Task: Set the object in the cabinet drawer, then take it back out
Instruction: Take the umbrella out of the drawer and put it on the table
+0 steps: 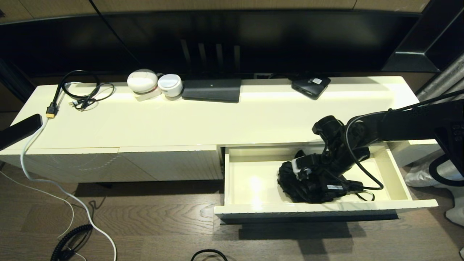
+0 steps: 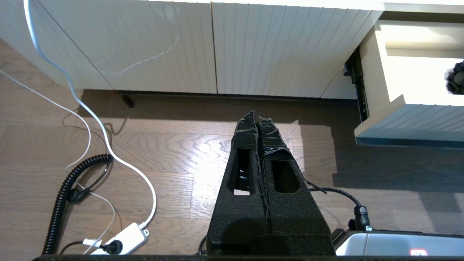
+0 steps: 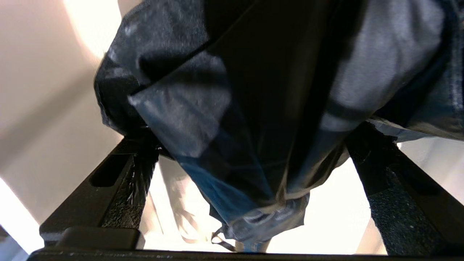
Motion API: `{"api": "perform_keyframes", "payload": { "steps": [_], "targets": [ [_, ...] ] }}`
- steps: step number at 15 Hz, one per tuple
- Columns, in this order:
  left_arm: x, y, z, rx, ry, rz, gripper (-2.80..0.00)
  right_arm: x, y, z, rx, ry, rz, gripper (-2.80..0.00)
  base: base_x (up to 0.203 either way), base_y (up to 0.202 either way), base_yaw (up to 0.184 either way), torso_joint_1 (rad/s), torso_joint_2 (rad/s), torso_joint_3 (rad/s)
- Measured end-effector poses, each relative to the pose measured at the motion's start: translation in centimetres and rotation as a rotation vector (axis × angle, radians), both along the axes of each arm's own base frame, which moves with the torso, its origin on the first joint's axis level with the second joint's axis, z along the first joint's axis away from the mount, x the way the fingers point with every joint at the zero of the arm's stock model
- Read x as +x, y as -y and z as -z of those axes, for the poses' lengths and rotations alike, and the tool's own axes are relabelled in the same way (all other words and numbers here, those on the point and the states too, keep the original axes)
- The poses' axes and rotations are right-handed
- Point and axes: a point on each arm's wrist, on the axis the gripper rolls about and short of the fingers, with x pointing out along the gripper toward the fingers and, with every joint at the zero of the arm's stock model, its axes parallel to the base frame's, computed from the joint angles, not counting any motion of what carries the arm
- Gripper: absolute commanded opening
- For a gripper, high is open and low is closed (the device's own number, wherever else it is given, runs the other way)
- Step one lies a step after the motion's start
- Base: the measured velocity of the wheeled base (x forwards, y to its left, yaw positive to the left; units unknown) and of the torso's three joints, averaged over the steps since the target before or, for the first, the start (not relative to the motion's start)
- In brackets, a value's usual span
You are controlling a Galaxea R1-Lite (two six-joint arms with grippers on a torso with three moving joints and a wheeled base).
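Here the cabinet drawer (image 1: 253,181) stands pulled out at about five o'clock in the head view, and the only thing in it is the umbrella (image 1: 290,179), a bunchy black heap on the drawer floor, at about the drawer's middle. The right pincer (image 1: 308,177) reaches down into the drawer from three o'clock and sits over the umbrella; in the right wrist view its fingers (image 3: 123,177) stand wide on either side of the fabric (image 3: 224,108), which fills the gap between them. The left pincer (image 2: 258,117) hangs over the wooden floor (image 2: 163,145) before the closed ribbed panels (image 2: 145,43), its fingers pressed together and holding nothing.
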Motion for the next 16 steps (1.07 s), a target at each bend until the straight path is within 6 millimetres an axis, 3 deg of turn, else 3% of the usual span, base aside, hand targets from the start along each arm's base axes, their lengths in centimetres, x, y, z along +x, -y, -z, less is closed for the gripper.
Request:
{"api": "perform_keyframes", "payload": {
  "steps": [4,5,16],
  "targets": [
    [0.00,0.00,0.00,0.000,0.000,0.000,-2.80,0.12,-0.23,0.04,0.001,0.002,-0.001,0.00,0.000,0.000,0.000,0.000,0.00,0.000],
    [0.00,0.00,0.00,0.000,0.000,0.000,-2.80,0.14,-0.25,0.04,0.002,0.002,-0.001,-2.80,0.000,0.000,0.000,0.000,0.00,0.000],
    [0.00,0.00,0.00,0.000,0.000,0.000,-2.80,0.02,-0.60,0.51,0.004,0.004,0.002,-2.80,0.000,0.000,0.000,0.000,0.00,0.000]
  ]
}}
